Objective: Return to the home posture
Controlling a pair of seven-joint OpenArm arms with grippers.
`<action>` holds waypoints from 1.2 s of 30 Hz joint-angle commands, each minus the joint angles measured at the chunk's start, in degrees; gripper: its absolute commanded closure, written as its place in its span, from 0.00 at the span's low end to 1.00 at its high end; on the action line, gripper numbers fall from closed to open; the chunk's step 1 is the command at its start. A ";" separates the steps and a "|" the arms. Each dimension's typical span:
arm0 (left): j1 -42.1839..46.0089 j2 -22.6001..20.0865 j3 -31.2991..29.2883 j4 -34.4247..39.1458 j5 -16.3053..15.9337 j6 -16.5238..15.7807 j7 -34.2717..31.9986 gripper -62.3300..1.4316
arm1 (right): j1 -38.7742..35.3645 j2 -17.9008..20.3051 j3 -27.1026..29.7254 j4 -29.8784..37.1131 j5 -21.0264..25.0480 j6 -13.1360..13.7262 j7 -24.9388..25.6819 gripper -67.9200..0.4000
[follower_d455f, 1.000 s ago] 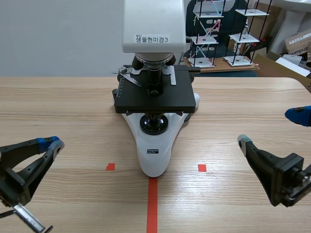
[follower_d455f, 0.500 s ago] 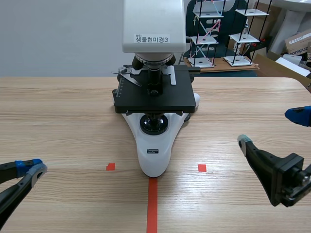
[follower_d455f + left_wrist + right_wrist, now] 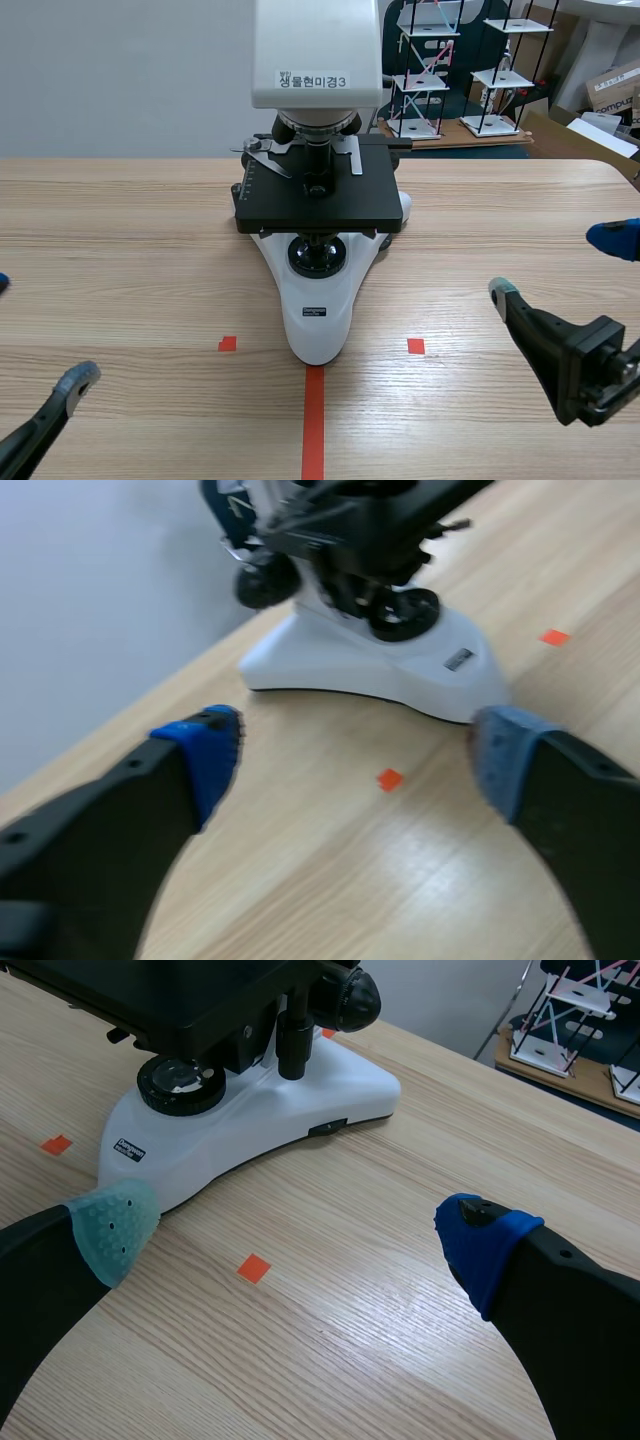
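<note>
A white and black microscope (image 3: 318,300) stands mid-table, its base at the end of the tape line. My left gripper (image 3: 38,330) sits low at the near left corner, open, holding nothing; one grey pad (image 3: 77,378) shows, the other finger is almost out of view. In the left wrist view the left gripper (image 3: 355,750) has its fingers wide apart, with the microscope (image 3: 380,665) ahead of them. My right gripper (image 3: 558,265) hangs open at the near right, empty. The right gripper (image 3: 298,1232) spreads wide in the right wrist view, the microscope base (image 3: 250,1110) ahead and to one side.
Bare wooden table (image 3: 150,230) lies on both sides of the microscope. Behind the table's far right edge stand small wire racks with white shelves (image 3: 500,80) and cardboard boxes (image 3: 612,88).
The left arm has drawn back toward the near left corner, and its gripper has gone from shut to open. The right arm and the microscope have not moved.
</note>
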State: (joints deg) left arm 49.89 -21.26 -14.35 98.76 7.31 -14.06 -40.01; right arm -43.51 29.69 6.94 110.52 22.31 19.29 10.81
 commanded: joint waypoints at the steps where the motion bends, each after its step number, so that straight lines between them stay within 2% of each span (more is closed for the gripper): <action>1: 0.94 0.46 -0.83 2.05 -2.69 2.16 0.46 0.10 | 0.63 0.28 0.13 0.22 0.37 -0.04 0.68 0.11; 10: 1.36 0.46 -1.86 3.80 -3.76 4.28 1.01 0.09 | 0.63 0.28 0.13 0.22 0.15 -0.04 0.66 0.11; 18: -0.55 1.55 -1.86 4.35 -3.69 4.28 3.67 0.09 | 0.63 0.28 0.13 0.22 0.17 -0.02 0.68 0.11; 36: -0.72 1.55 -1.86 4.39 -3.69 4.26 3.80 0.09 | 0.63 0.28 0.13 0.22 0.17 -0.02 0.66 0.11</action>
State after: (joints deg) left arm 48.88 -20.01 -16.16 102.06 4.23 -10.07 -35.42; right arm -43.51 29.69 6.94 110.52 22.11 19.29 10.81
